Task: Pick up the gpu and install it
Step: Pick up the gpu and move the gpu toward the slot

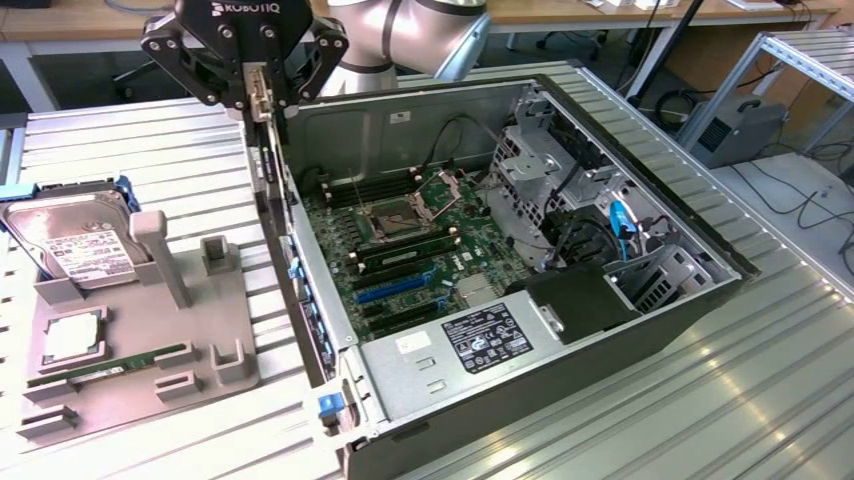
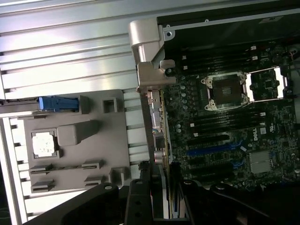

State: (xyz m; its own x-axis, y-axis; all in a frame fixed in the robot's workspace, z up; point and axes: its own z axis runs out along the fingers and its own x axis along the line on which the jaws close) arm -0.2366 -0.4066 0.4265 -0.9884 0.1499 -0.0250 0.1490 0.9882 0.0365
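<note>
1. gpu (image 1: 268, 150) (image 2: 151, 70): a flat dark circuit-board card with a long silver metal end bracket. It hangs edge-on, bracket end uppermost.
2. Black two-finger gripper (image 1: 263, 105) (image 2: 161, 183): jaws closed onto the gpu's upper end, card pinched between them.
3. Position: the gpu is in the air along the wall of the open black-and-silver computer case (image 1: 534, 400) that faces the grey plastic parts holder (image 1: 174, 300). I cannot tell whether it touches that wall.
4. Step in hand, as I judge it: the pick is done and the card is being carried and lined up. It is not seated, and no edge sits in a slot of the green motherboard (image 1: 400, 240) (image 2: 225, 140).
5. Seating would call for the gold contact edge square over the long blue slot (image 1: 394, 285) (image 2: 211, 151), with the bracket against the case wall.
6. Writing: "ROBOTIQ" in white on the gripper body. There is a Dell-like mark on the motherboard in the wrist view. The label on the grey power supply (image 1: 454, 355) is unreadable.
7. Silver hard drive with white label (image 1: 74, 240) stands in the holder, on the ribbed aluminium table (image 1: 134, 150).
</note>
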